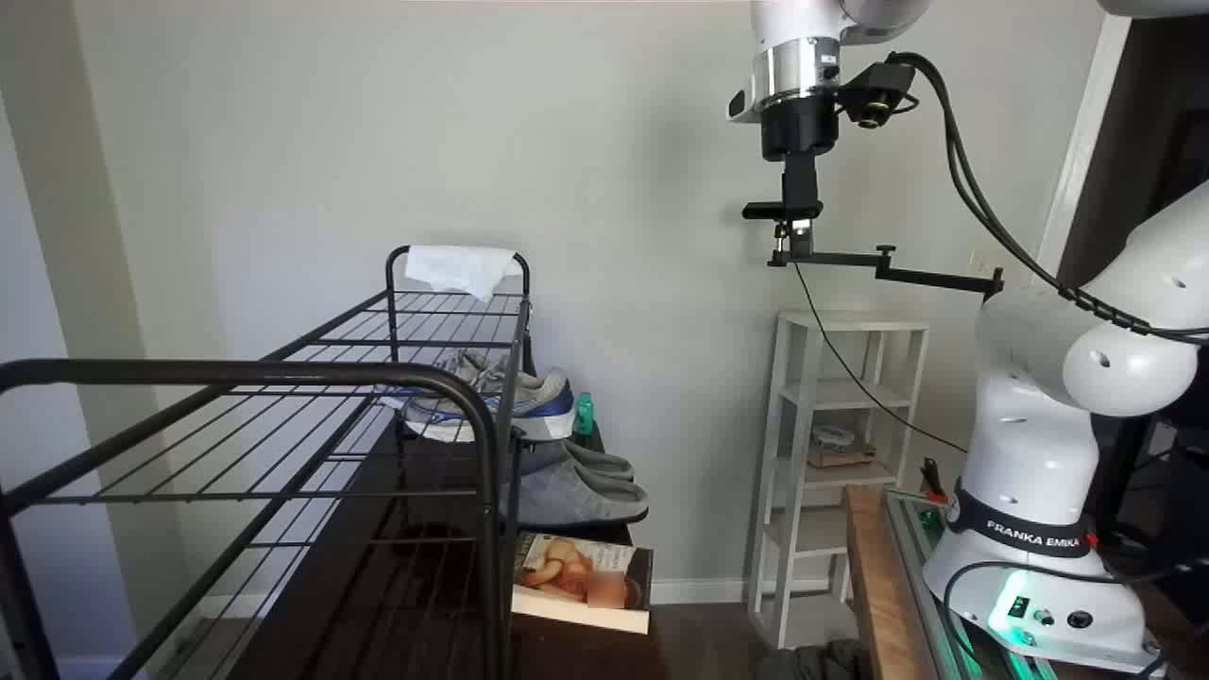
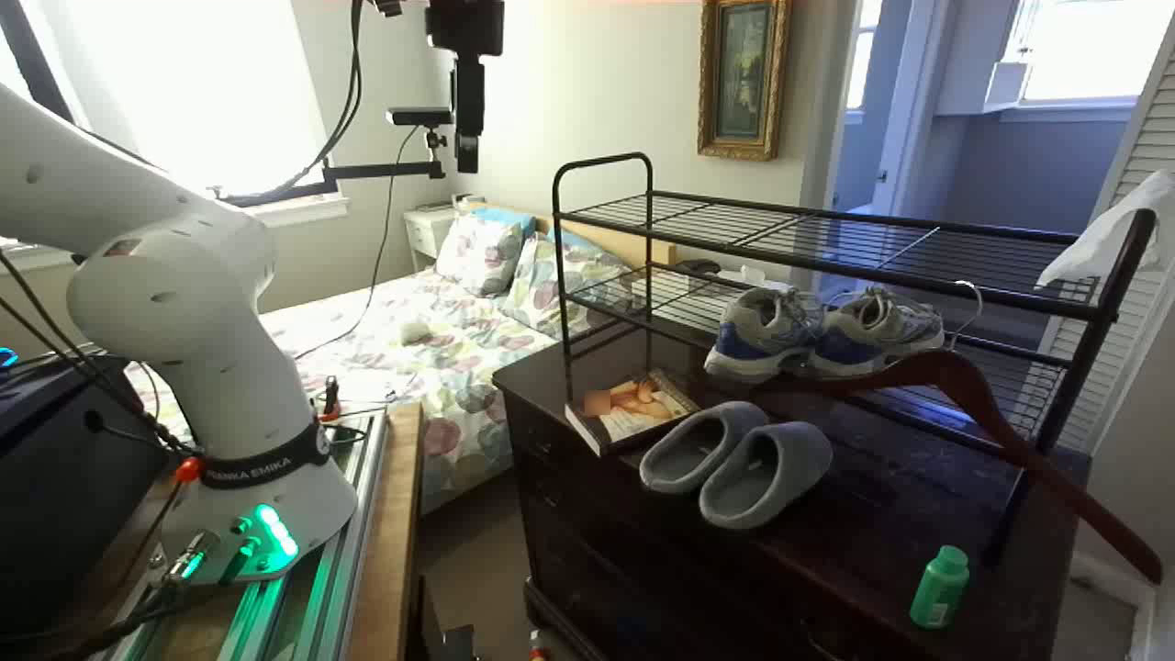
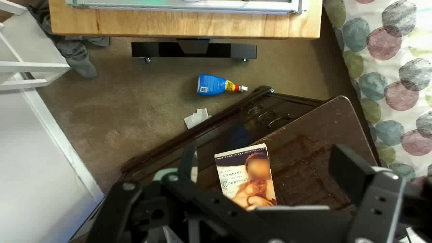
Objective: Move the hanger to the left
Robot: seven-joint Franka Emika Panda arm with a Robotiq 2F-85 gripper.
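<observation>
High and released: pincer (image 3: 265, 157), well apart from hanger (image 2: 978, 395)

Points downward near the top of both exterior views. Stands released in the wrist view, with fingers (image 3: 351, 170) spread wide across the lower half of the frame, to either side of a book (image 3: 244, 175) lying below on a dark dresser (image 3: 303, 148).

As for the hanger: slants, reddish-brown, through the right part of the frame in an exterior view, from just below grey-and-blue sneakers (image 2: 872, 335) toward the lower right corner. Shows a pale hook (image 2: 979, 300) across the upper rail of a black wire rack (image 1: 236, 372); cannot tell whether caught there.

On the lower shelf of that rack: the sneakers. Draped over one end rail, left of centre in an exterior view: a white cloth (image 1: 460, 267). On the dresser in an exterior view: grey slippers (image 2: 776, 491) side by side, below centre, and a green bottle (image 2: 939, 588) upright toward the bottom right. In the wrist view: a blue bottle (image 3: 212, 84) flat on the carpet (image 3: 141, 111), above centre, and a bed (image 3: 388, 84) along the right edge.
</observation>
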